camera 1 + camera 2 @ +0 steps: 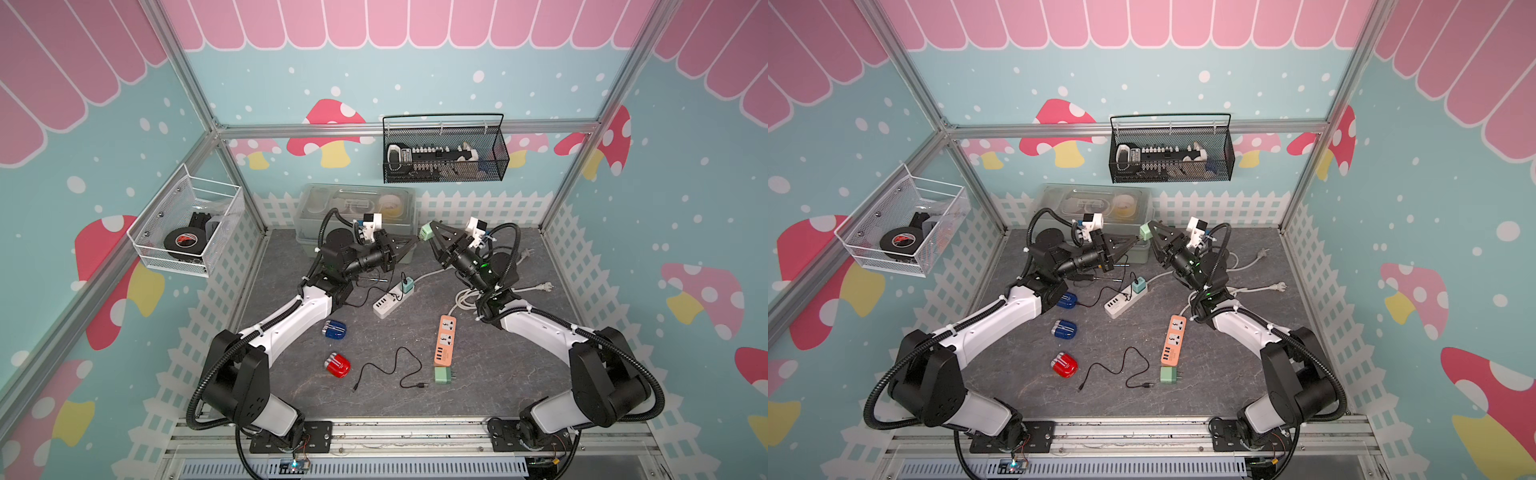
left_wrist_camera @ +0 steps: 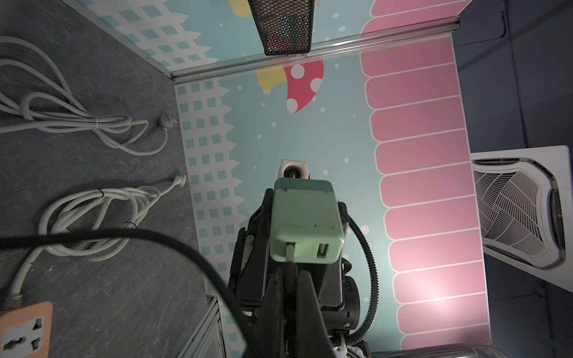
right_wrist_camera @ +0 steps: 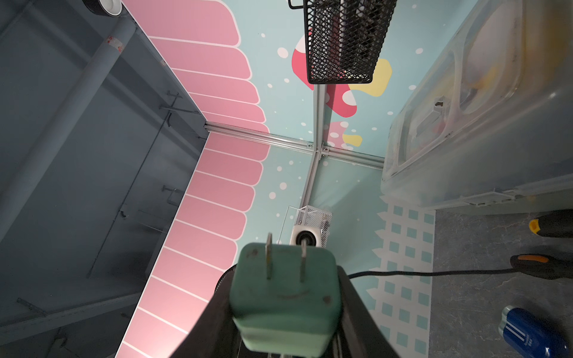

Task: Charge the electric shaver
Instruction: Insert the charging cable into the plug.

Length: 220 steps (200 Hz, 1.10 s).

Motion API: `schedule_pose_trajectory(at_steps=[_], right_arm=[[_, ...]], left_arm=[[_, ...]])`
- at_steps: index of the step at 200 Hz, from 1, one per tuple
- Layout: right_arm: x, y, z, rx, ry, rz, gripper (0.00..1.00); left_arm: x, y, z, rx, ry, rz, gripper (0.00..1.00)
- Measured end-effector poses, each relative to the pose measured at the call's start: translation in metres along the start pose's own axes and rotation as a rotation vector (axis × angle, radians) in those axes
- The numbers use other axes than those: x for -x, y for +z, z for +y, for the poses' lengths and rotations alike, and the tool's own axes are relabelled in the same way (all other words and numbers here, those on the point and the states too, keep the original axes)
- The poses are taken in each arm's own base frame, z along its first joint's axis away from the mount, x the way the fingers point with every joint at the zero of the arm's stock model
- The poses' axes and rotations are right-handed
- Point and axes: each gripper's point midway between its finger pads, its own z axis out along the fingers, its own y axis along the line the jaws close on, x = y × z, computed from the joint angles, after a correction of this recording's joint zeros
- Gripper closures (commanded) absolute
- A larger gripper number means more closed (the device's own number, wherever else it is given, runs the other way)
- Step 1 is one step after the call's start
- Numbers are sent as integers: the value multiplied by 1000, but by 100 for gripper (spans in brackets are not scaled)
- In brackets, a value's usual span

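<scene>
Left wrist: my left end effector (image 2: 290,276) pinches cable plug (image 2: 290,255) into green adapter (image 2: 305,223), clamped in my right end effector (image 3: 283,310); plugging step. Next: release, prongs into orange strip (image 2: 28,328).

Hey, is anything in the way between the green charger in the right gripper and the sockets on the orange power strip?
Nothing visible blocks it. The green charger hangs in the right gripper, and the orange power strip lies face up with bare sockets. A second charger lies only at its near end.
</scene>
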Motion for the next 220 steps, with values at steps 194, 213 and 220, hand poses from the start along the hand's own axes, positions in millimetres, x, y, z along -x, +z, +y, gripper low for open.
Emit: schedule_pose_trajectory(at_steps=[194,213,220], right_arm=[[1,6,-12,-72,38,-69,100],[1,5,-16,-90,42,-80,100],[1,5,-17,-99,44,-84,100]], left_arm=[[10,10,10,36,-23,-30,100],[10,11,12,42,-27,-32,92],[10,11,14,46,-30,-32,80]])
